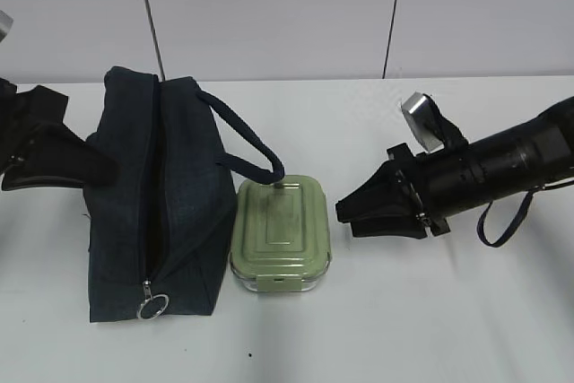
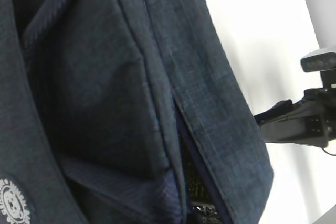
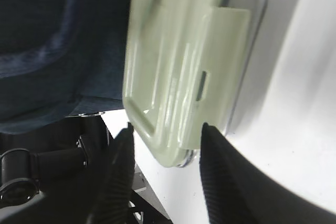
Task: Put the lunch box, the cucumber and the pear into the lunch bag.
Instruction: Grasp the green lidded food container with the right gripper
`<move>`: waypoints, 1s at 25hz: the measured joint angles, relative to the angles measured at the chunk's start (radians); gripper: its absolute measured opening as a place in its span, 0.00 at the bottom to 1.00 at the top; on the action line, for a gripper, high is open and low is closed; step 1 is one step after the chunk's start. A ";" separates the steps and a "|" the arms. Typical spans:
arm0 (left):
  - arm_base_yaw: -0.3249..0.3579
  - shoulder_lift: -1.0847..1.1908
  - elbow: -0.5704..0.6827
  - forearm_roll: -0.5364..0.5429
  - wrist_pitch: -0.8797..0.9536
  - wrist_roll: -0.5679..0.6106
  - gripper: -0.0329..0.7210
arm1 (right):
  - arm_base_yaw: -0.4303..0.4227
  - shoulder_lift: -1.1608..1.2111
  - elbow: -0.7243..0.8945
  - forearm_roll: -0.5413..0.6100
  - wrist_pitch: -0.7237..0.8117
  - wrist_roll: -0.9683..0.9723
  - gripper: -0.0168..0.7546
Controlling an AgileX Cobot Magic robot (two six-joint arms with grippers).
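progress: box [image 1: 281,232] not yet packed, on counter [image 1: 404,311] touching bag [image 1: 152,204]; cucumber and pear not in view
bag: zip looks partly open
right fingers [image 3: 122,171]: spread, aimed at box, just short of it
left gripper [image 1: 54,154]: at bag's far side, finger state can't tell
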 joint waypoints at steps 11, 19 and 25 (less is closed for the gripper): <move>0.000 0.000 0.000 0.000 0.000 0.000 0.02 | -0.002 0.041 -0.006 0.070 0.004 -0.070 0.45; 0.000 0.000 0.000 0.000 0.000 0.000 0.02 | -0.002 0.041 -0.006 0.087 0.004 -0.111 0.77; 0.000 0.000 0.000 0.000 0.000 0.000 0.02 | 0.025 0.041 -0.030 0.093 0.004 -0.127 0.84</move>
